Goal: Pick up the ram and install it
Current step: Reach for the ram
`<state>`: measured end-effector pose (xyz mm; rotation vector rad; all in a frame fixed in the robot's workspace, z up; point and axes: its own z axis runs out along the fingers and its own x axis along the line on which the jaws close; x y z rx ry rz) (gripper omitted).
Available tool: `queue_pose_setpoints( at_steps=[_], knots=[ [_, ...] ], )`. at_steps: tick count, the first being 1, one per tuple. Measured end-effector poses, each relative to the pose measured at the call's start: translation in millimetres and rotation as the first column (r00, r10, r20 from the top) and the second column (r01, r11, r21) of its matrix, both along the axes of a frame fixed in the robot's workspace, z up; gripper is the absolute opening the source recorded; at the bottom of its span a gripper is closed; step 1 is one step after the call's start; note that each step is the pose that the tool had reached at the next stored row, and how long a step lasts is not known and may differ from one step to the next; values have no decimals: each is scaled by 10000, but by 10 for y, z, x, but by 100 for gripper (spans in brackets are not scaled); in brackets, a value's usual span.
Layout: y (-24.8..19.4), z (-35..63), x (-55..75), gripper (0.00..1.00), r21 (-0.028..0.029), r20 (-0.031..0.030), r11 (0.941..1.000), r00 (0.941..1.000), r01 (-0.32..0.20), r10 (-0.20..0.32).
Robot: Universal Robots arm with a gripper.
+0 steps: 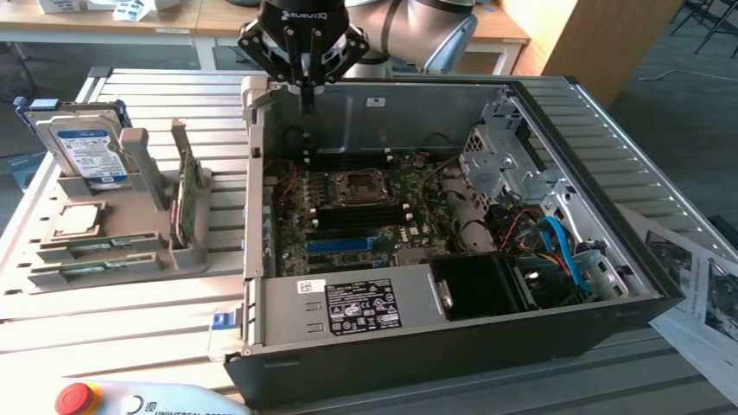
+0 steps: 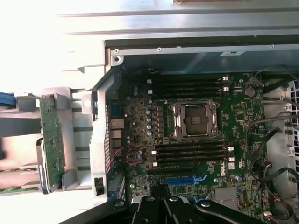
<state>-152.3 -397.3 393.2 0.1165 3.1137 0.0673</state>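
Two ram sticks (image 1: 104, 248) lie flat in the front slots of a grey holder on the exterior view's left; a green edge of one ram stick (image 2: 16, 189) shows in the wrist view. My gripper (image 1: 307, 97) hangs over the rear of the open computer case, well apart from the sticks. Its fingers are pressed together and nothing shows between them. In the wrist view my gripper (image 2: 163, 205) looks down on the motherboard (image 2: 140, 116), with black memory slots (image 2: 191, 151) on either side of the bare processor socket (image 2: 194, 120).
The grey holder (image 1: 138, 259) also carries a hard drive with a blue label (image 1: 86, 151), an upright green expansion card (image 1: 185, 194) and a processor chip (image 1: 75, 220). Case walls (image 1: 256, 173), a drive cage (image 1: 496, 160) and cables (image 1: 554, 242) ring the board. Red stop button (image 1: 75, 398) at front.
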Motion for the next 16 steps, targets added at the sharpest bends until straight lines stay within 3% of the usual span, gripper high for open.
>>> queue_pose_setpoints(
  at_steps=[16],
  knots=[
    [11,0,-155,10,-5,0,10000,10000,0,0]
  ],
)
